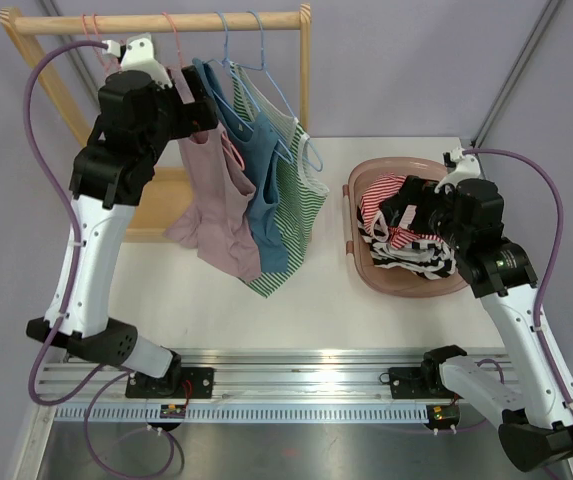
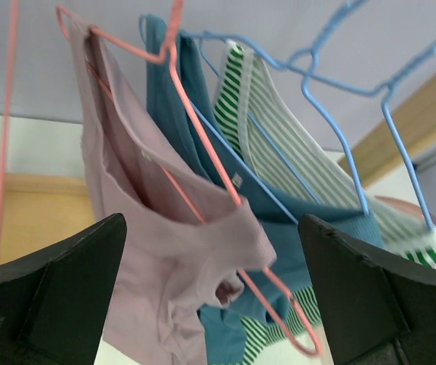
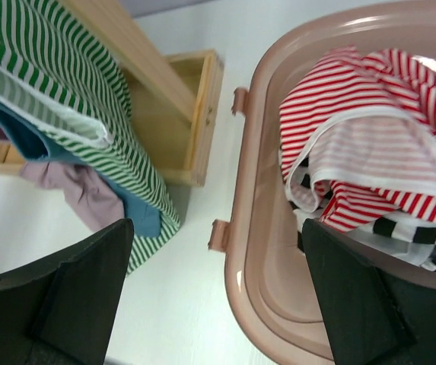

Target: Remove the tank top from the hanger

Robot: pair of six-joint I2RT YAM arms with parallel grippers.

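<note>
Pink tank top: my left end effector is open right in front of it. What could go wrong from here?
1. The pink tank top overlaps the blue tank top, so the open left end effector might pinch both layers when it closes.
2. Its fabric is bunched around the pink hanger wire; a pull could snag, or drag that hanger off the wooden rail.
3. The blue hangers sit close by and could tangle or swing.

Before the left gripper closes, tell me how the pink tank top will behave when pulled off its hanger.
Probably floppy: the pink tank top hangs in loose folds and would sag and bunch. Likely light, since the thin pink hanger carries it. Its strap may snag, as the hanger looks threaded through it.
</note>
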